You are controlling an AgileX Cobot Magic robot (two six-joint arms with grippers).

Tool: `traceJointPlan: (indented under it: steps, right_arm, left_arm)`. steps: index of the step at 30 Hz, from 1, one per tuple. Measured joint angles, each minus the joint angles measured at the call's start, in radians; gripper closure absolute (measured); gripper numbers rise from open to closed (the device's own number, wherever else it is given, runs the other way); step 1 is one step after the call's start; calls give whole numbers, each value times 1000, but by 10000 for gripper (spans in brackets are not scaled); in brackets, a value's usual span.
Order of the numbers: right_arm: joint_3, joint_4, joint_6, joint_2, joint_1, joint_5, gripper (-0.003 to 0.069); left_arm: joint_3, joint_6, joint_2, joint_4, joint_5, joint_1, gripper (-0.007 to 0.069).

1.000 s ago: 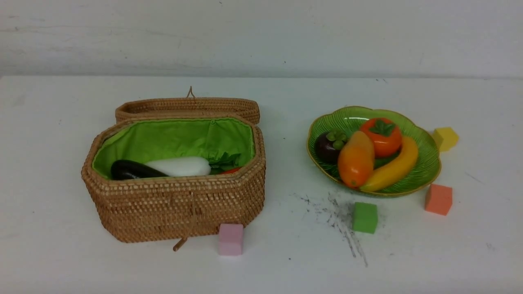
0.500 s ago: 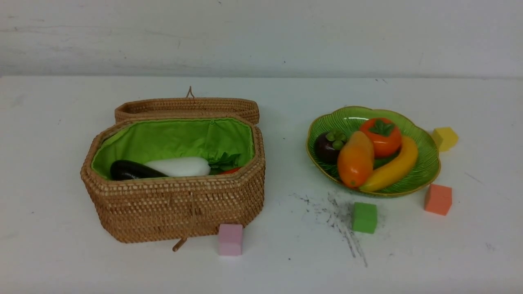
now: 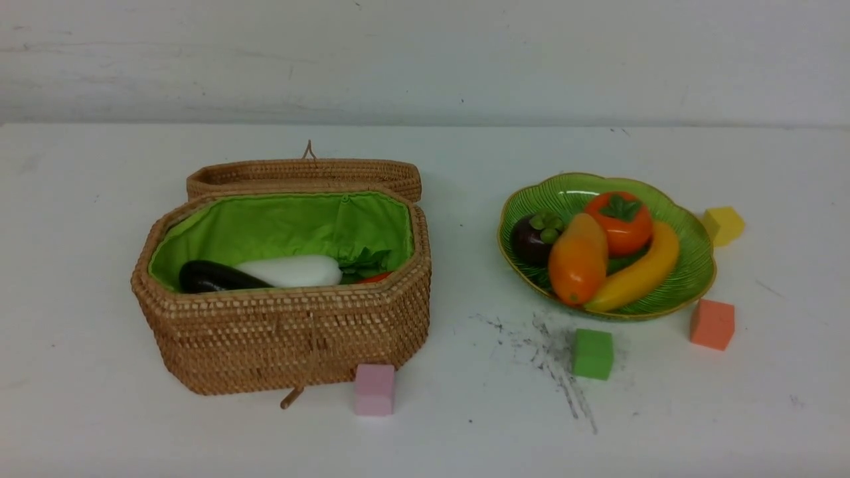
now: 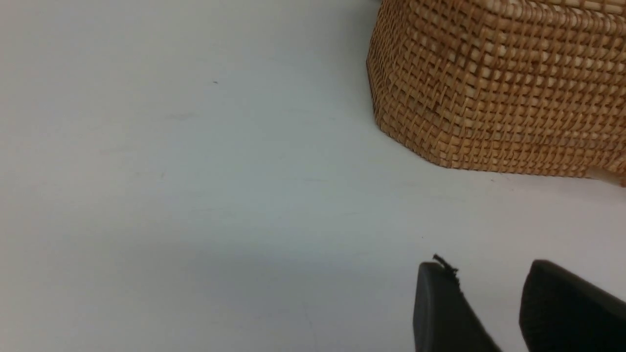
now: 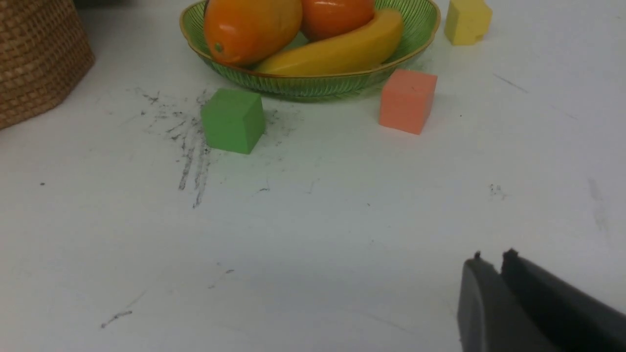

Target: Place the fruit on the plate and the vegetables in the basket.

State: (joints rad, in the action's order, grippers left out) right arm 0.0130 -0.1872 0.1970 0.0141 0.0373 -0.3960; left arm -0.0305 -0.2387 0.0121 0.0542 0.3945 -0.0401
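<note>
The fruit [image 3: 601, 249] sits on the plate [image 3: 690, 279]. The vegetables [image 3: 279, 272] lie in the basket [image 3: 285, 332]. The left pincer [image 4: 489, 293] is open and empty; the right pincer [image 5: 491, 269] is nearly closed, empty.

The basket [image 3: 285, 332] is brown woven wicker with a bright green cloth lining [image 3: 285, 222]. Inside it are a dark purple eggplant [image 3: 212, 277] and a white radish [image 3: 292, 271]. The plate [image 3: 690, 265] is glossy green with fine ribs and a yellow edge. Beside the plate are a green cube [image 3: 593, 354], an orange cube [image 3: 712, 324] and a yellow cube [image 3: 724, 226]. A pink cube [image 3: 374, 389] is beside the basket.
</note>
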Motion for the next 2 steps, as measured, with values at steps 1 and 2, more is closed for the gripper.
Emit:
traceJointPlan:
  steps: [1, 2]
  right_arm:
    - [0, 0, 0, 0, 0, 0, 587]
    - [0, 0, 0, 0, 0, 0, 584]
  left_arm:
    - [0, 0, 0, 0, 0, 0, 386]
    - [0, 0, 0, 0, 0, 0, 386]
